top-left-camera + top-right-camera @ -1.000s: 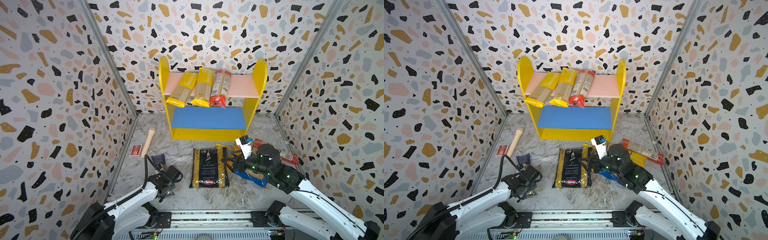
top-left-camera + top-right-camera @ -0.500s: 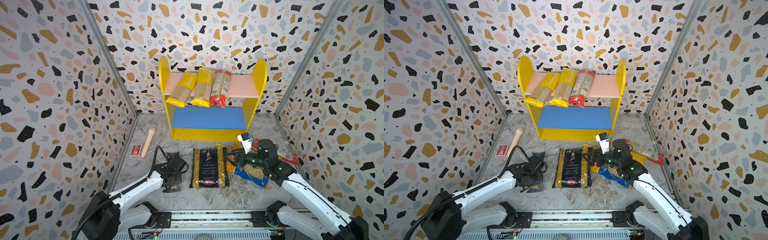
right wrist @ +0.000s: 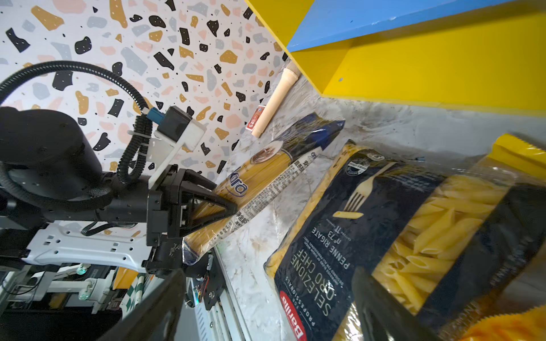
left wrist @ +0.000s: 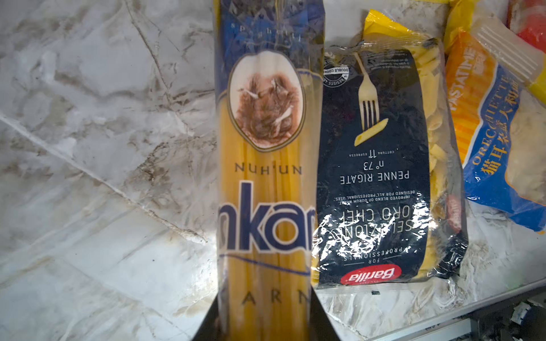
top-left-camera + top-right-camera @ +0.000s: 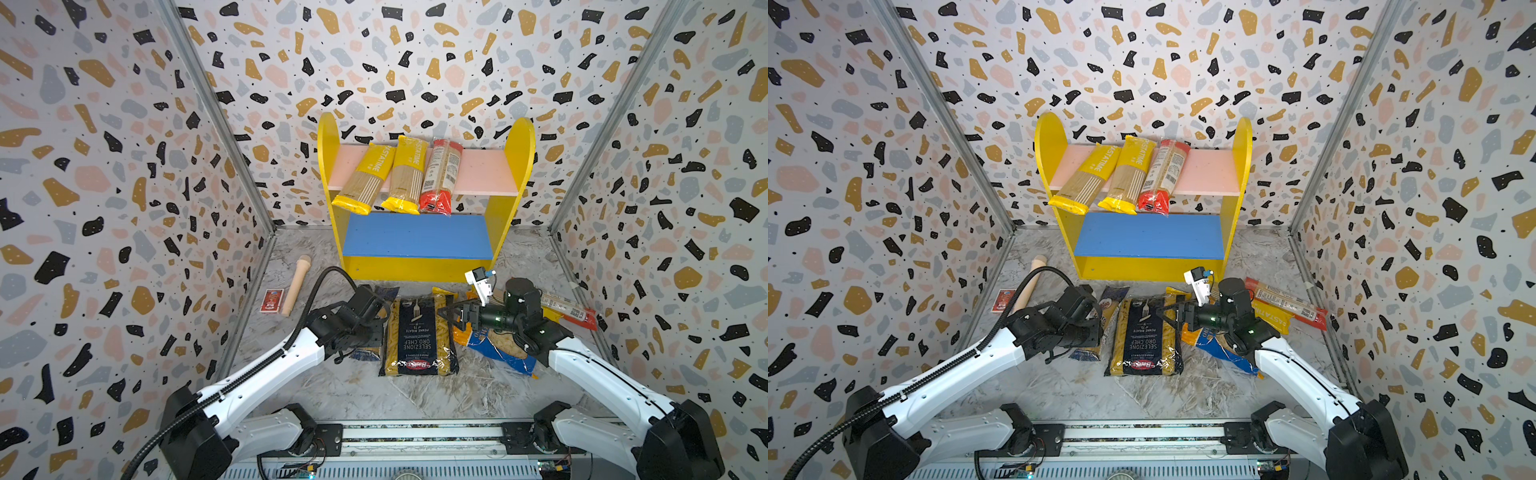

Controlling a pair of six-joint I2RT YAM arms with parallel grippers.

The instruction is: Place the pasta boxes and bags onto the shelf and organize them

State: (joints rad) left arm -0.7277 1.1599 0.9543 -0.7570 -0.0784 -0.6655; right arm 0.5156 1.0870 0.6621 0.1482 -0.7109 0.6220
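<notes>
Left tool (image 3: 224, 211) is seen clamped shut on the near end of the dark-blue ankara spaghetti pack (image 4: 266, 183), which is held raised over the table (image 5: 415, 399) at 9 o'clock of the black Barilla penne bag (image 5: 417, 332); right tool (image 5: 451, 318) is spread wide, nothing held, at the bag's 3 o'clock edge. Spaghetti is reckoned stiff but brittle and the film slick, so an end grip may let it lever; a middle hold would be safer. The penne bag looks heavy and floppy. On the shelf (image 5: 513, 166) at 12 o'clock, three long packs (image 5: 405, 174) are laid on the pink upper board (image 5: 482, 172); the blue lower board (image 5: 415, 237) is left bare.
</notes>
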